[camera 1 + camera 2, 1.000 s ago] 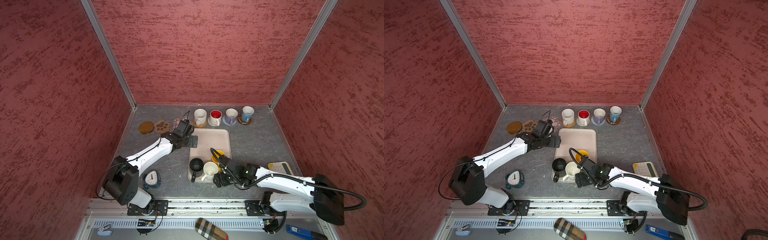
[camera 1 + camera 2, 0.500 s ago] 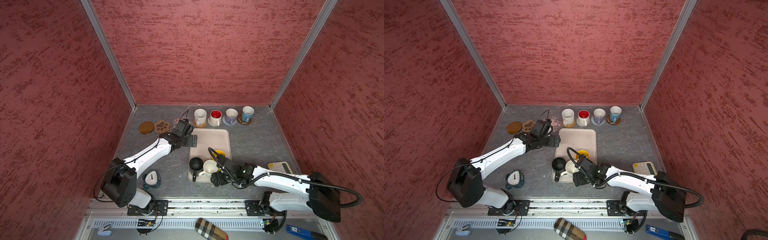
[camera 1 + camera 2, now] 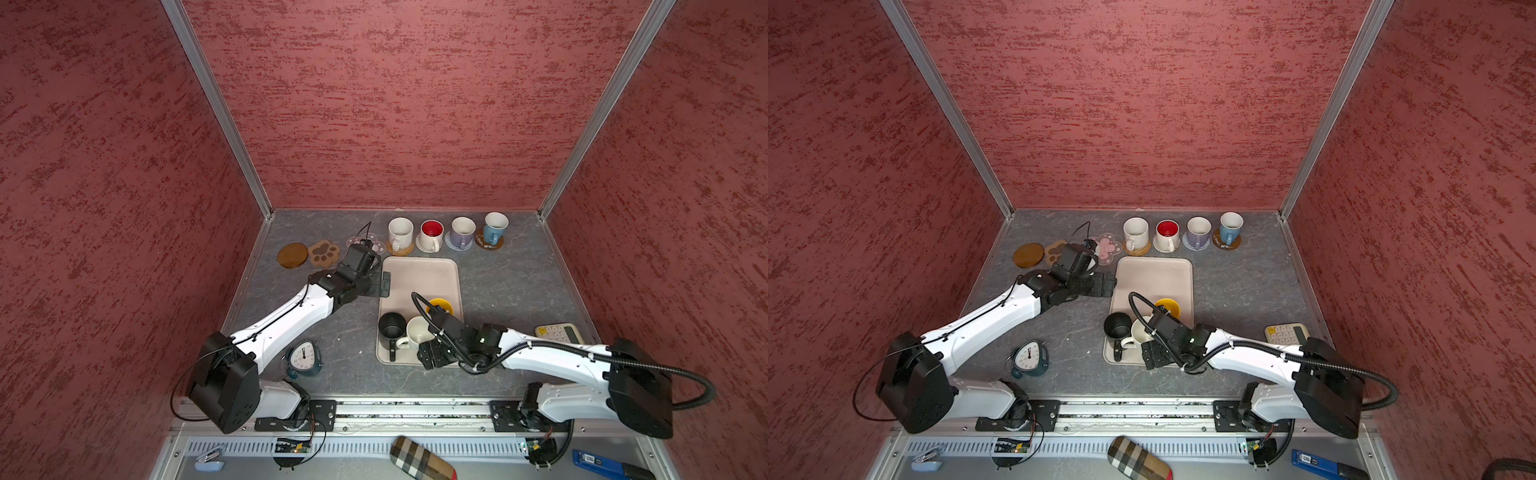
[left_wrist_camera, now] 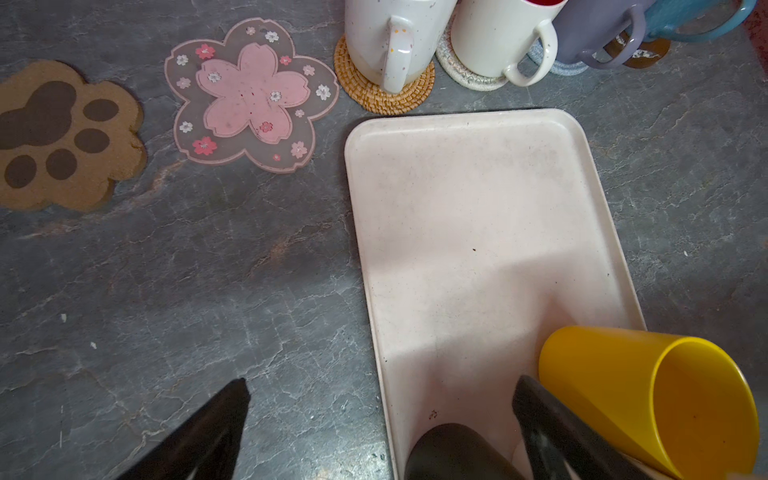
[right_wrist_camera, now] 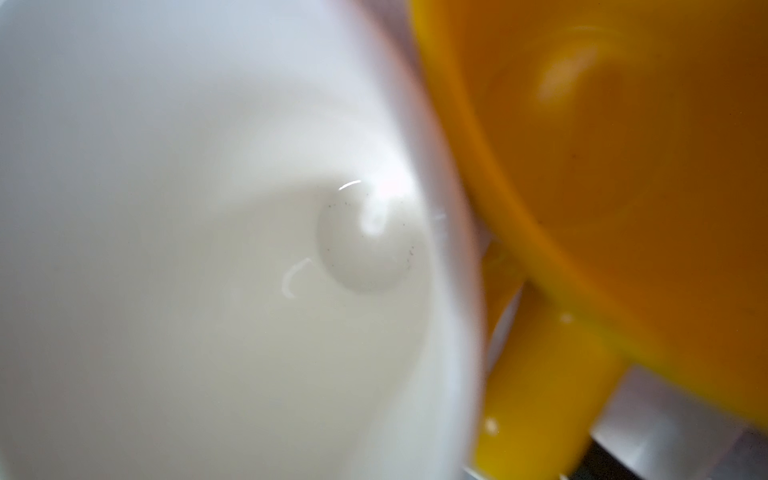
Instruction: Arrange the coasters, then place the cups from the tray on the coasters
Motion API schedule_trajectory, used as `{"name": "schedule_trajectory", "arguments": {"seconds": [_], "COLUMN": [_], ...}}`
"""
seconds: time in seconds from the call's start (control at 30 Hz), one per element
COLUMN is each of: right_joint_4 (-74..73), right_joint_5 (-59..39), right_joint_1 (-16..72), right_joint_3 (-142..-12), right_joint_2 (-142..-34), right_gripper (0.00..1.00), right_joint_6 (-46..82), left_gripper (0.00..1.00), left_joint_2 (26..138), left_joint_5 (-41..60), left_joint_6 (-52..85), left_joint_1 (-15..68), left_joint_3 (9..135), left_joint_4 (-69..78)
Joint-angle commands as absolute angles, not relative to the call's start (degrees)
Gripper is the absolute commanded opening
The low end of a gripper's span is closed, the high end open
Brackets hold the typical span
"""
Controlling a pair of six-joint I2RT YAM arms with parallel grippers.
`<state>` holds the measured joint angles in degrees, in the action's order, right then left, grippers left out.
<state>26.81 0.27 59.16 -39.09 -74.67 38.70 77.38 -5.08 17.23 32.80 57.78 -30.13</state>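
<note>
Nearest, the right gripper [image 3: 434,353] hangs at the near edge of the tray [image 3: 419,278], just right of the plain white cup [image 3: 415,330]. Its jaws are spread wide and, as far as the blurred wrist view lets me judge, grip nothing. The black cup [image 3: 390,326] stands left of it, the yellow cup [image 3: 444,305] just beyond. Past these the tray floor is bare to its far rim. The left gripper [image 4: 380,395] straddles the tray's left rim, fully open and empty. Beyond it lie the flower coaster [image 4: 249,93], paw coaster [image 4: 62,133] and brown disc [image 3: 292,254], all uncovered. Right of them, four cups [image 3: 431,235] sit on coasters along the far wall.
</note>
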Motion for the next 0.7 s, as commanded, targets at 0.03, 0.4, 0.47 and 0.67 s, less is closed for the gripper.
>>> {"name": "schedule_trajectory", "arguments": {"seconds": [0.03,0.4,0.47,0.67], "right_joint_4": [23.2,21.7,21.6,22.0], "right_joint_5": [4.0,5.1,5.4,6.8], "right_joint_1": [59.4,59.3,59.2,58.6], "right_joint_3": [-41.8,-43.3,-43.4,-43.9], "right_joint_2": [-75.9,-79.6,-79.9,-80.9], "right_gripper": [0.90,0.91,0.92,0.93], "right_joint_6": [37.7,37.1,37.1,36.8], "left_gripper": [1.00,1.00,1.00,1.00], "left_joint_2": [74.3,68.3,67.5,64.2], "left_joint_5": [-5.8,-7.3,-7.9,-9.6], "left_joint_6": [17.7,18.7,18.9,19.5], "left_joint_1": [33.3,34.5,34.9,36.6], "left_joint_3": [55.6,51.0,50.1,47.8], "left_joint_4": [-29.9,-29.9,-29.6,-29.2]}}
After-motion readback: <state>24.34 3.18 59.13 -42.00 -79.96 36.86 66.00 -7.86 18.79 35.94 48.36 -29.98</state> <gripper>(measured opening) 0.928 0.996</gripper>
